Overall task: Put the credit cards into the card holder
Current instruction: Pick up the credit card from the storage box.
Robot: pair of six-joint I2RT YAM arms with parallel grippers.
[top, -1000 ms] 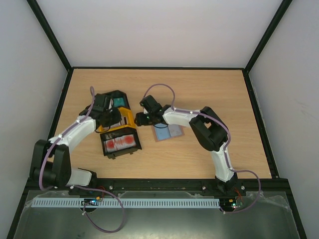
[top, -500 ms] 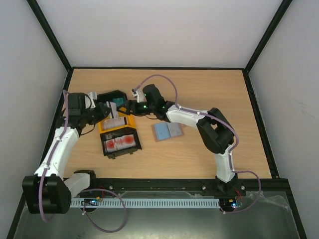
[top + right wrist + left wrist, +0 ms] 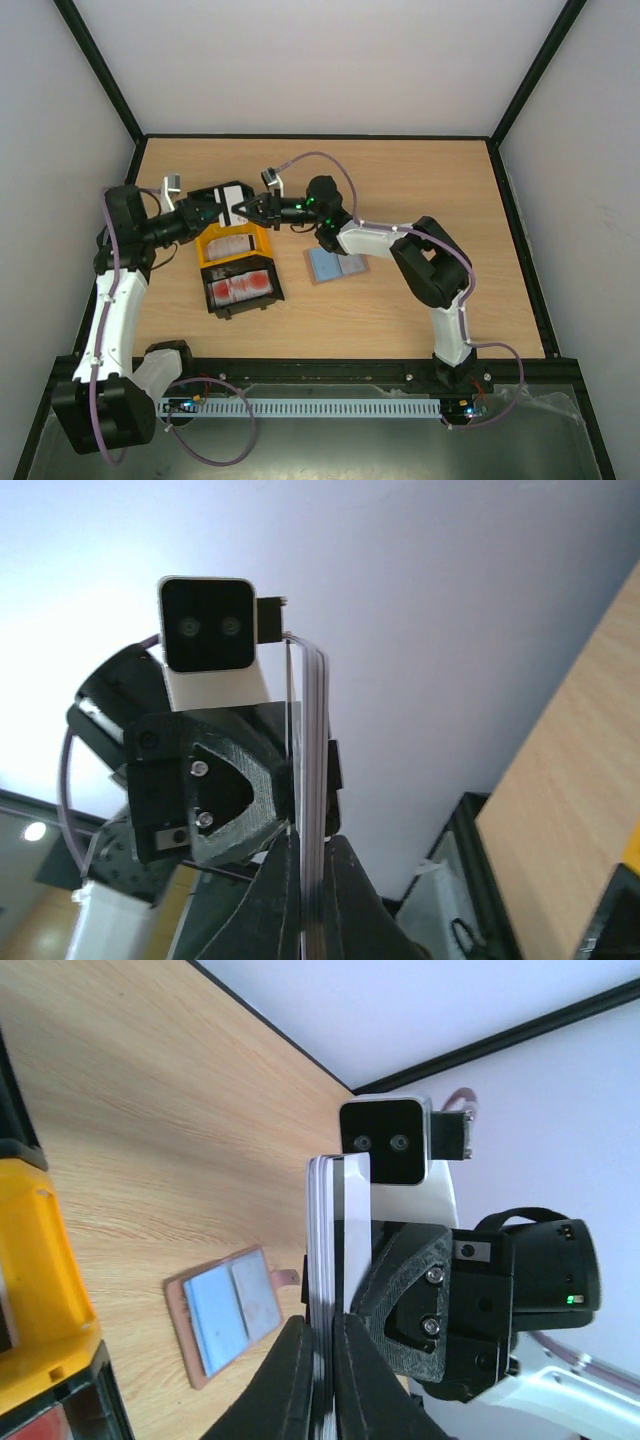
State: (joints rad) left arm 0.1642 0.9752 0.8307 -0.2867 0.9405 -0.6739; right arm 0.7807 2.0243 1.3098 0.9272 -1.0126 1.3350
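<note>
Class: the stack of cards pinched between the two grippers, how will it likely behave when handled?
The stack of cards is probably stiff: its edges run straight and unbowed in both wrist views. Several thin separate layers show, so they may slide apart if the left gripper or right gripper loosens. It is likely light, being so thin.

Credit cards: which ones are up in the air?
The pale stack, pinched between both arms' fingers; the red-and-white cards lie in a black tray.
</note>
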